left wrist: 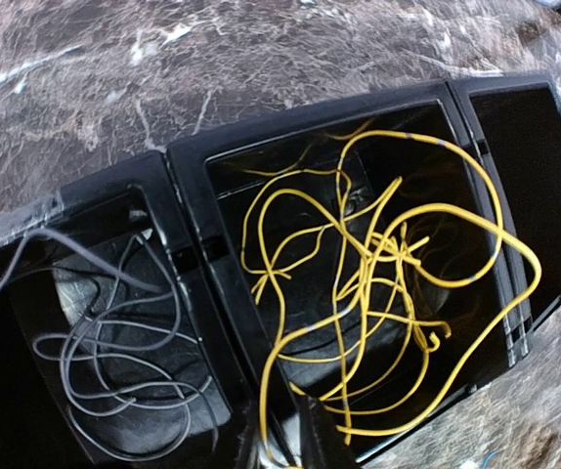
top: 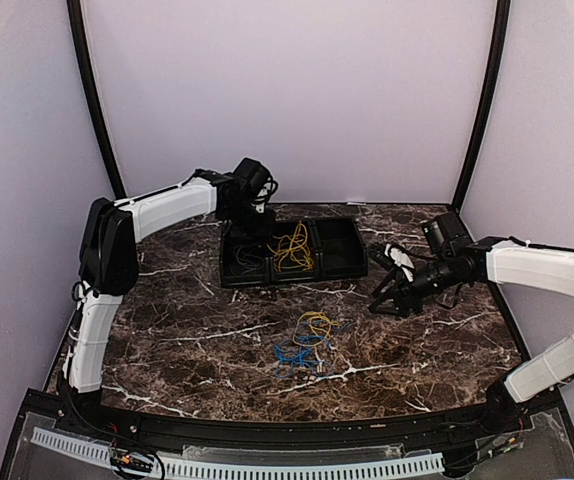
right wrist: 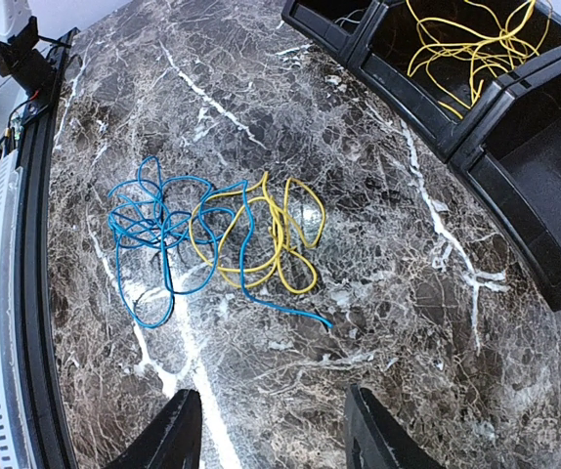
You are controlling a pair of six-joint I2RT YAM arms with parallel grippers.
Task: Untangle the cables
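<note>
Cables (right wrist: pixel 212 234), blue-and-yellow tangle, loose on the table (right wrist: pixel 408 322).
I found them ahead of my right jaws, which stood spread and clear of them; left jaws hung over the tray (left wrist: pixel 197 225), spread or shut I couldn't tell.

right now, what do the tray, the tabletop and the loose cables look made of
Tray: glossy black, probably moulded plastic; thin shiny walls. Tabletop: dark brown marble look with white veins; stone or printed laminate, cannot tell. Cables: thin flexible wire in smooth yellow and blue plastic-like insulation.
</note>
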